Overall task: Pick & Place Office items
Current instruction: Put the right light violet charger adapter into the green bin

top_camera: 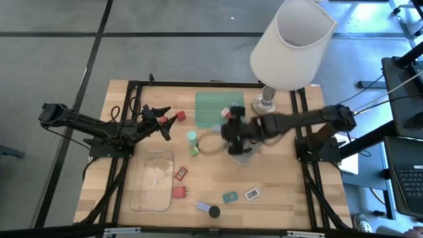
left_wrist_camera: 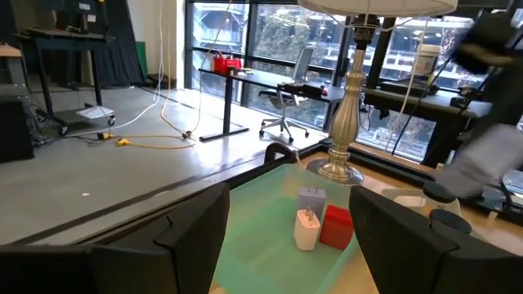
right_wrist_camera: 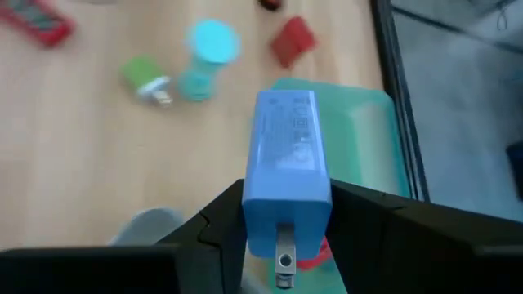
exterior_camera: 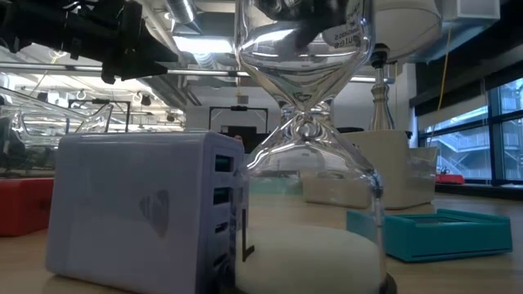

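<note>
One blue charger (right_wrist_camera: 288,167), clamped in right tool (right_wrist_camera: 286,224)

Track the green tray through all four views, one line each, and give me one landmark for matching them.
High view: the green tray lies at the table's far edge, left of the lamp base.
Low view: partly visible, as a green strip behind the hourglass.
Left wrist view: it lies ahead between the fingers, holding a red block and pale pieces.
Right wrist view: its corner shows behind the blue charger.
Shared landmark: the lamp, absent only from the right wrist view.
</note>
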